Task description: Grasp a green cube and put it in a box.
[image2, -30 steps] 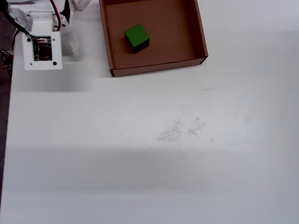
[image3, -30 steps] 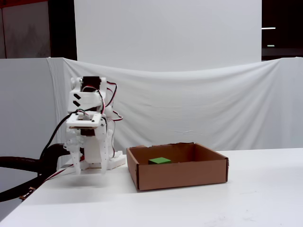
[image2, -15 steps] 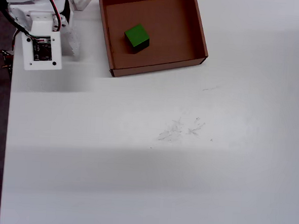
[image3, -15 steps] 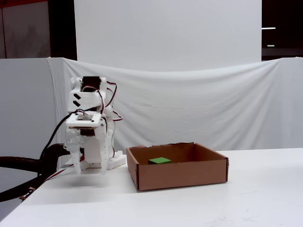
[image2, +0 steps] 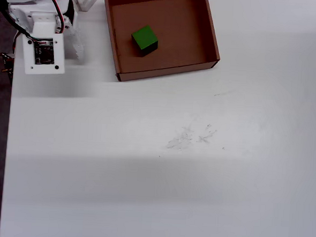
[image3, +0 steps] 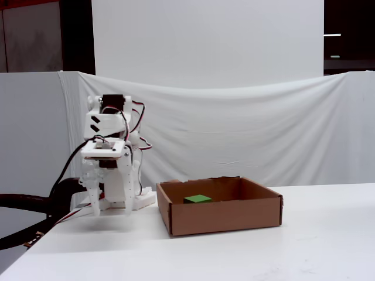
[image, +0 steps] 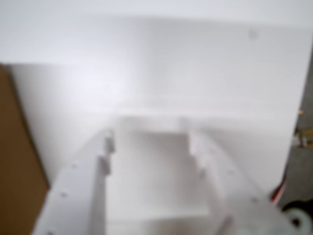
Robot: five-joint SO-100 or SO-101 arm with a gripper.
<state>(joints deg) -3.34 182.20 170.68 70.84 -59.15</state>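
The green cube (image2: 144, 38) lies inside the brown cardboard box (image2: 209, 33), left of the middle of its floor. In the fixed view the green cube (image3: 197, 199) shows just above the box's front wall (image3: 225, 218). My gripper (image3: 111, 212) hangs folded at the arm's base, left of the box and pointing down at the table. In the wrist view the gripper (image: 151, 144) is open, with only bare white table between its blurred fingers. A strip of the box (image: 14, 161) shows at that view's left edge.
The white arm with its camera board (image2: 42, 53) stands at the table's far-left corner, close to the table edge (image2: 7, 141). A white cloth backdrop (image3: 234, 129) hangs behind the table. Faint scuff marks (image2: 192, 135) mark the white tabletop.
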